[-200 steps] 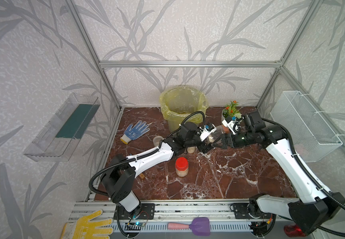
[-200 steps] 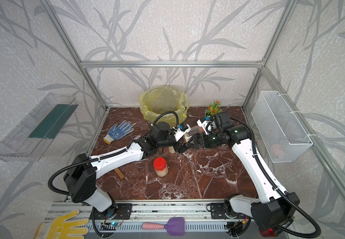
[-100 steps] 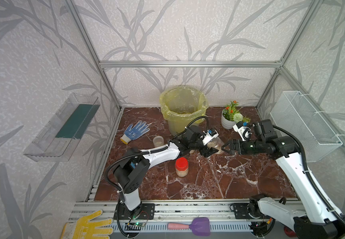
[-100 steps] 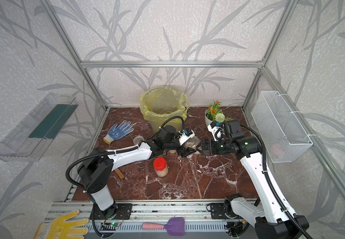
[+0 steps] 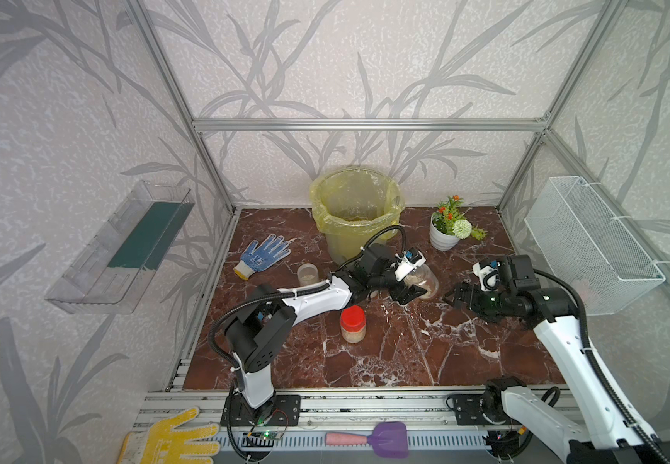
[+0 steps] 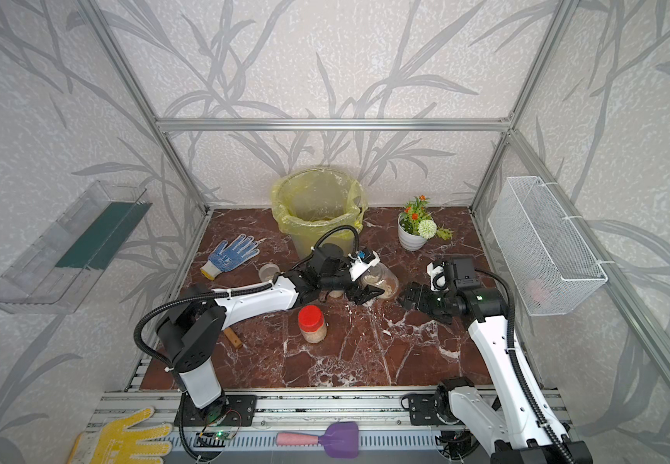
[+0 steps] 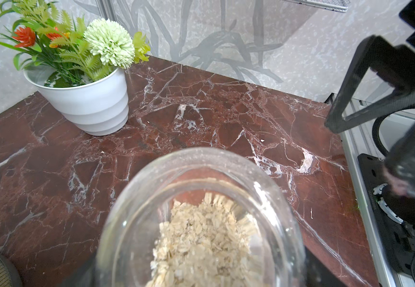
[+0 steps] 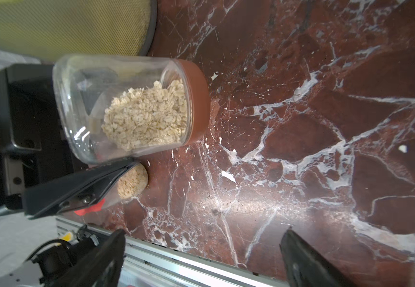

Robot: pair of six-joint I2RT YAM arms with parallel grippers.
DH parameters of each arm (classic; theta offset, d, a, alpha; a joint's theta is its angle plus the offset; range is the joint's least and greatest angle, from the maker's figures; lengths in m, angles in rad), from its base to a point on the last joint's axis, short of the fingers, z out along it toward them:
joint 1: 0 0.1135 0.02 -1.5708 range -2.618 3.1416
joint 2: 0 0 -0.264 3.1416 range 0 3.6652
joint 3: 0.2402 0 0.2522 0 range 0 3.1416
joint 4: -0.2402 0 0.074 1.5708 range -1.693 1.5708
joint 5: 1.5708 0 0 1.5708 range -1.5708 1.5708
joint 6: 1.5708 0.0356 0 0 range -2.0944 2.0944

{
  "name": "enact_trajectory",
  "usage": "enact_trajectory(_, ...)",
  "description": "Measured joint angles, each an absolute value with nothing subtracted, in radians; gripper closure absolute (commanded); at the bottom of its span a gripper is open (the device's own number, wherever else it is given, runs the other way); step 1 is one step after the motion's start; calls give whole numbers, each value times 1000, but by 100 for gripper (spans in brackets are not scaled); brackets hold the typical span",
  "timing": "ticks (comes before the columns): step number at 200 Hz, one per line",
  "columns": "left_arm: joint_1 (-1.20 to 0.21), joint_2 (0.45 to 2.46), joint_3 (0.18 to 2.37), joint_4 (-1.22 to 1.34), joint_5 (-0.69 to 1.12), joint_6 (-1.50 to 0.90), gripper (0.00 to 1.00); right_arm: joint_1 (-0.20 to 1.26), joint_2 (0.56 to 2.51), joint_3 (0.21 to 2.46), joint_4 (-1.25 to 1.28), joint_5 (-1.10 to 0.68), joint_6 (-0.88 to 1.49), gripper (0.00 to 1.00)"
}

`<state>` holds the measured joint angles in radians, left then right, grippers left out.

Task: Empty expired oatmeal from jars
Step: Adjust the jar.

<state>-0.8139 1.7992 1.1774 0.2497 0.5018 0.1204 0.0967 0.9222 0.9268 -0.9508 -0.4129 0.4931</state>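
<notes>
Right wrist view: left gripper (image 8: pixel 122 119) clamped on a jar (image 8: pixel 82 99), right gripper (image 8: pixel 204 236) spread and empty.
On the table (image 8: pixel 301 124) the jar tilts between the left jaws, brown lid (image 8: pixel 197 102) down and seemingly touching, oatmeal (image 8: pixel 146 116) heaped against it; right gripper near, apart.

Bright even light, soft shadows, glare on marble tabletop (image 8: pixel 251 206), close jar (image 7: pixel 196 218) out of focus.

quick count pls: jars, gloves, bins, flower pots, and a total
jars: 3 in plain view: brown-lid jar, red-lid jar, small jar; maybe a fourth hidden under the left arm
gloves: 2: blue glove, yellow glove
bins: 1: bin
flower pots: 1: flower pot
total: 7
</notes>
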Motion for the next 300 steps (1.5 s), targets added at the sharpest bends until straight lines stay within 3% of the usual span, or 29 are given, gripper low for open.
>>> enact_trajectory(72, -814, 1779, 1177, 263, 499, 109, 100, 88, 743, 674, -665, -561, 907, 1)
enact_trajectory(174, -814, 1661, 1177, 348, 436, 43, 100, 86, 588, 451, -225, -558, 1457, 1)
enact_trajectory(246, -814, 1660, 1177, 376, 410, 6, 100, 102, 665, 422, 43, -524, 1678, 1)
enact_trajectory(300, -808, 1660, 1177, 383, 386, -5, 100, 210, 810, 427, 214, -460, 1744, 1)
